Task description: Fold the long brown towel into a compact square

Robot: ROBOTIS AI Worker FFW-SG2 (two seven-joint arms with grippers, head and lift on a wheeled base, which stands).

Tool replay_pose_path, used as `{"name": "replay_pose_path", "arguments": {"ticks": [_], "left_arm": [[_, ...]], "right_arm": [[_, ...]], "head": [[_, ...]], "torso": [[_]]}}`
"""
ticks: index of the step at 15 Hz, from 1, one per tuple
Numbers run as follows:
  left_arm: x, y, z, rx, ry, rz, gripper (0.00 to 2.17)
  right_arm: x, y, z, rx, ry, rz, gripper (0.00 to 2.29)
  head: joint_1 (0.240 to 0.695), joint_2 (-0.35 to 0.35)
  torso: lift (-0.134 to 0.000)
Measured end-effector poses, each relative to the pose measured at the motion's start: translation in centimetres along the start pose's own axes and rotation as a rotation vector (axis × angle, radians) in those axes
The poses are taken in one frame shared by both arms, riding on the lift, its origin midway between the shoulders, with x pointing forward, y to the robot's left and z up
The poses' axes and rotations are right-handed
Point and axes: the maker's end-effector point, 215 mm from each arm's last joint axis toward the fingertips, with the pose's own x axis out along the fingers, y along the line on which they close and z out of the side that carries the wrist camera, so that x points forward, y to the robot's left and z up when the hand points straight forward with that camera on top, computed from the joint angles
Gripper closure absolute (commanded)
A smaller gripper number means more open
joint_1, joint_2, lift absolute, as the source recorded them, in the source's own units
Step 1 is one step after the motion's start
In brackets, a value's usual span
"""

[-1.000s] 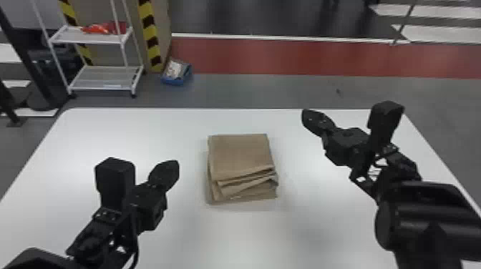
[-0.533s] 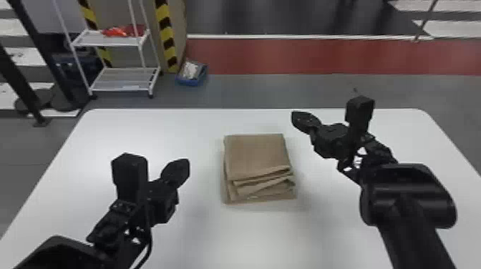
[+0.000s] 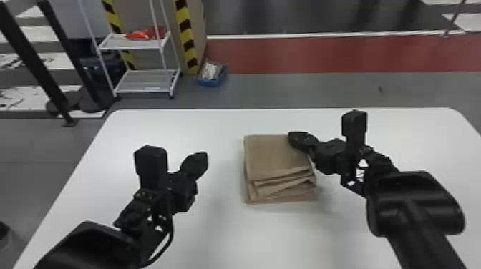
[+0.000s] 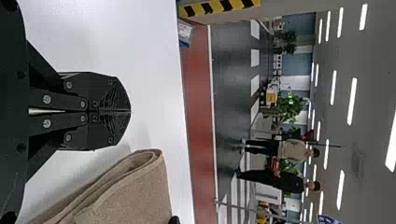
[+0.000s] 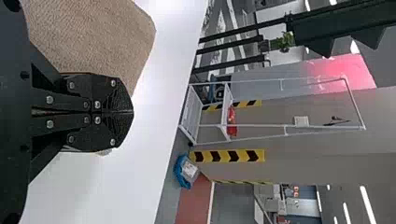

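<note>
Brown, coarse-looking cloth is stacked in layers on the white table [image 3: 200,128]: the long brown towel [image 3: 273,155] is already folded into a compact, roughly square bundle, placed between the two grippers. Its top panel is lying fairly flat, while the layers along the side nearest the robot are left uneven, with edges staggered and slightly fanned. The left gripper [image 4: 129,111] is held to the left of the bundle, apart from it, its fingers pressed together with nothing pinched. The right gripper [image 5: 131,112] is poised at the far right corner, overlapping the cloth in the head view; its fingers are likewise brought together, and no fabric is seen between them. Whether the top layer is touched cannot be told. The towel can be judged light, soft and limp, not fragile, with enough thickness for a fold to be kept, though loose layers may be slid over one another if only the top one is dragged. If the staggered side is to be tidied, it is best taken at the near edge, with the fingers parted and all the layers pinched together. For mere flattening, a gentle press from above with closed fingers should suffice. The folding is judged nearly complete, with only straightening apparently left to be done.
</note>
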Motion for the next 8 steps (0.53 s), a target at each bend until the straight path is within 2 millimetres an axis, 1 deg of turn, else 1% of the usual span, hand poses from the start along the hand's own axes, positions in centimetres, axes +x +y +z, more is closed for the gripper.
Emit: {"name": "replay_pose_path", "arguments": {"ticks": [1,3,8], "left_arm": [[0.0,-0.1,0.0,-0.001,-0.002,-0.001,1.86],[0.0,-0.3,0.1,-0.002,-0.004,-0.004,1.86],[-0.6,-0.4,0.1,-0.001,-0.006,-0.006,1.86]], "right_arm": [[0.2,0.3,-0.4,-0.014,0.012,0.0,1.97],[0.5,0.7,-1.7,-0.038,0.045,-0.001,1.97],[0.7,0.3,-3.1,-0.049,0.094,-0.015,1.97]], "head": [[0.695,0.099],[0.695,0.101],[0.695,0.098]], "torso": [[-0.125],[-0.125],[-0.125]]}}
